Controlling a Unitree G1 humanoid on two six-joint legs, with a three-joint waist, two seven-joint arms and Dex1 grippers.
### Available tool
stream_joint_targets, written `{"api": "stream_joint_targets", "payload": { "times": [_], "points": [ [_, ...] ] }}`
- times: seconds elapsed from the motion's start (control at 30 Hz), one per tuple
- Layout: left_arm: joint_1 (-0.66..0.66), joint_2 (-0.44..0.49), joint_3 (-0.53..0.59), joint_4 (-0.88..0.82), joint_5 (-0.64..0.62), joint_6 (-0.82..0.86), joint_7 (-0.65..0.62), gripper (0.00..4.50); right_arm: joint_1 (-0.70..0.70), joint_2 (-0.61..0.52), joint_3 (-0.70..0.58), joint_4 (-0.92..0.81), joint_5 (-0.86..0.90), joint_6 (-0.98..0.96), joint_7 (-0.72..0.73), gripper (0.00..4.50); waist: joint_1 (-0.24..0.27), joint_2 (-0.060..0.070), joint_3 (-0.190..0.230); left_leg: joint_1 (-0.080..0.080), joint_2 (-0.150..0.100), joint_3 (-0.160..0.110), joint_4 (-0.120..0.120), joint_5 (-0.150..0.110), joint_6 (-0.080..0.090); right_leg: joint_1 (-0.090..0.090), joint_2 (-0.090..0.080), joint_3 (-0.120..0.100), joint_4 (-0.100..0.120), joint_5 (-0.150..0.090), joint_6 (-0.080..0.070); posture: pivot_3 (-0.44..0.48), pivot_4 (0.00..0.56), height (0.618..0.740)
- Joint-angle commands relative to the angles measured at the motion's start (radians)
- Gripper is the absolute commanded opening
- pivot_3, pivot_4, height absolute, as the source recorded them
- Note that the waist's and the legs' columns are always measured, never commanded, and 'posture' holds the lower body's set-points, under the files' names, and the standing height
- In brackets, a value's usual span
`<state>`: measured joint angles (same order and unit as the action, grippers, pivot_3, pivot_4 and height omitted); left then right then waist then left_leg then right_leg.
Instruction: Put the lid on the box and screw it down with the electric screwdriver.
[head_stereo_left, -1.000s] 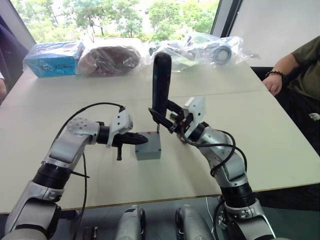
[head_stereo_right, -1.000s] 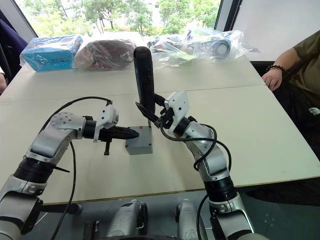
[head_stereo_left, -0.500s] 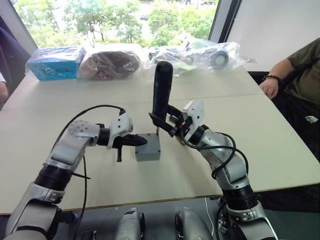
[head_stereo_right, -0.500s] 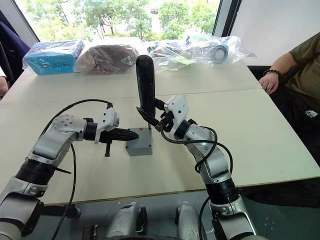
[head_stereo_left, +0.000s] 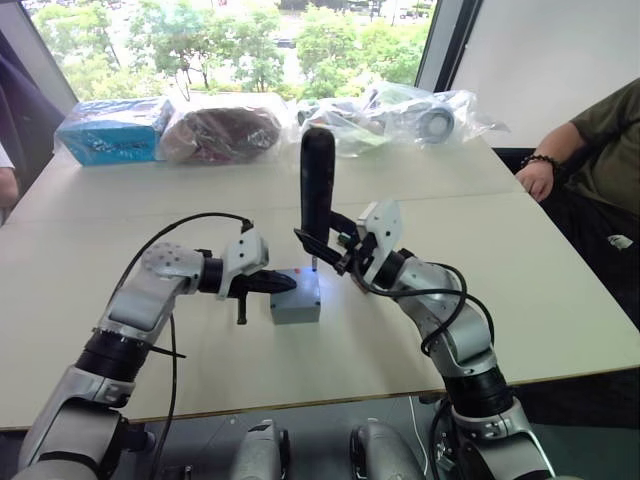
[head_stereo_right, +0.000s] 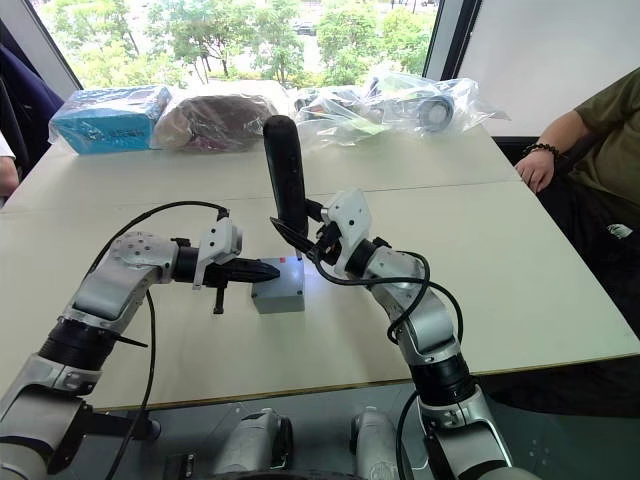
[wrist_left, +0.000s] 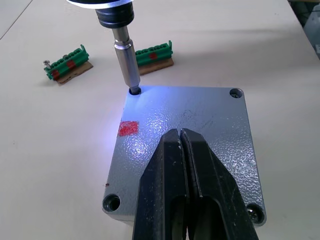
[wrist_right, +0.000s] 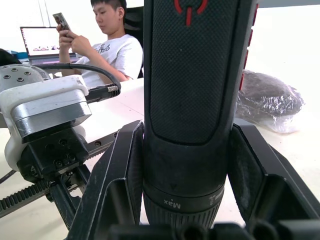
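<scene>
lid (wrist_left: 187, 150) sits on the box (head_stereo_left: 295, 305), mid-table between the two arms, seated flat as far as the left wrist view shows. red mark (wrist_left: 128, 128) near one edge. four corner holes: three empty or dark, too small to tell if the near-corner ones hold screws.

left gripper (wrist_left: 182, 150) lies over the lid with its fingers pressed together, tips on the lid's surface, apparently pinning it down. holding nothing.

right gripper (head_stereo_left: 325, 243) is clamped around the electric screwdriver (head_stereo_left: 318, 190), held upright, slightly tilted. bit (wrist_left: 126, 62) is down in the far corner hole, work light glowing on the lid around it.

risks, as judgement:
- the tilt of the tool could make the bit cam out of the screw head and skate across the lid, or cross-thread the screw.
- downward push at one corner could tip or slide the lid if the left fingers' pressure is off-centre; only a thin contact holds it.
- torque could spin the whole box on the smooth table (head_stereo_left: 560, 290), since nothing grips the box itself.

beyond the box: two green terminal strips (wrist_left: 67, 62) lie on the table, near the bit, clear of it. farther back, a blue packet (head_stereo_left: 110, 128) and plastic bags (head_stereo_left: 400, 105) at the table's far edge. a person's arm (head_stereo_left: 575, 150) at the right side.
</scene>
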<state>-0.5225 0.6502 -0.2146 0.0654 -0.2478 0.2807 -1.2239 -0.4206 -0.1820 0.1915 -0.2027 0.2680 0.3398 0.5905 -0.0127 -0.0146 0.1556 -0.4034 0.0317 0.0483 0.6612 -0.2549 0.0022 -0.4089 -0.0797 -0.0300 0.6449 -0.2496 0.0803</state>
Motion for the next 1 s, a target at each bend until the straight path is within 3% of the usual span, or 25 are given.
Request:
{"api": "stream_joint_targets", "payload": {
  "times": [0.03,0.27,0.53,0.63,0.8,0.9,1.0],
  "points": [
    [0.008,0.002,-0.013,-0.002,0.019,0.009,0.001,0.0,0.04,-0.016,0.056,0.071,-0.013,0.099,0.013,1.78,0.0,0.0,0.0,0.0,0.0,0.0,0.0,0.0,0.0,0.0,0.0,0.0,0.0,0.0,0.0,0.0,0.15,0.74],
    [0.008,0.006,-0.006,-0.023,0.007,0.021,-0.001,0.0,-0.059,-0.013,-0.036,-0.053,0.039,0.119,-0.026,1.78,0.001,0.001,0.001,-0.001,0.0,0.0,0.0,0.0,0.0,-0.001,-0.001,0.0,0.0,0.0,0.0,0.0,0.15,0.74],
    [-0.041,0.007,0.052,-0.127,-0.083,0.095,-0.011,0.0,-0.252,-0.029,-0.242,-0.253,0.288,0.36,-0.118,1.78,0.002,0.002,0.009,-0.016,0.0,0.0,0.001,0.0,0.0,-0.016,-0.002,0.0,0.001,0.002,0.003,0.0,0.15,0.74],
    [-0.076,0.022,0.085,-0.182,-0.129,0.133,-0.015,0.0,-0.337,-0.086,-0.367,-0.26,0.44,0.632,-0.221,1.78,0.002,0.001,0.011,-0.022,0.0,-0.001,0.003,0.0,0.0,-0.02,-0.001,0.0,0.002,0.003,0.004,0.0,0.15,0.74],
    [-0.101,0.038,0.126,-0.25,-0.189,0.182,-0.009,0.0,-0.44,-0.207,-0.438,-0.197,0.489,0.988,-0.32,1.78,0.001,0.001,0.012,-0.021,0.0,0.0,0.003,0.0,0.0,-0.02,-0.002,-0.001,0.001,0.002,0.004,0.0,0.15,0.74],
    [-0.12,0.052,0.164,-0.302,-0.246,0.227,-0.001,0.0,-0.491,-0.321,-0.366,-0.147,0.399,1.185,-0.385,1.78,0.0,0.003,0.017,-0.022,-0.001,0.0,0.002,0.0,0.0,-0.021,-0.001,0.0,0.001,0.003,0.004,0.0,0.15,0.74],
    [-0.123,0.066,0.184,-0.333,-0.274,0.252,0.005,0.0,-0.505,-0.361,-0.341,-0.044,0.384,1.273,-0.442,1.78,0.0,0.003,0.018,-0.023,-0.001,0.0,0.002,0.0,0.0,-0.022,-0.001,0.0,0.001,0.002,0.003,0.0,0.15,0.74]
  ]
}}
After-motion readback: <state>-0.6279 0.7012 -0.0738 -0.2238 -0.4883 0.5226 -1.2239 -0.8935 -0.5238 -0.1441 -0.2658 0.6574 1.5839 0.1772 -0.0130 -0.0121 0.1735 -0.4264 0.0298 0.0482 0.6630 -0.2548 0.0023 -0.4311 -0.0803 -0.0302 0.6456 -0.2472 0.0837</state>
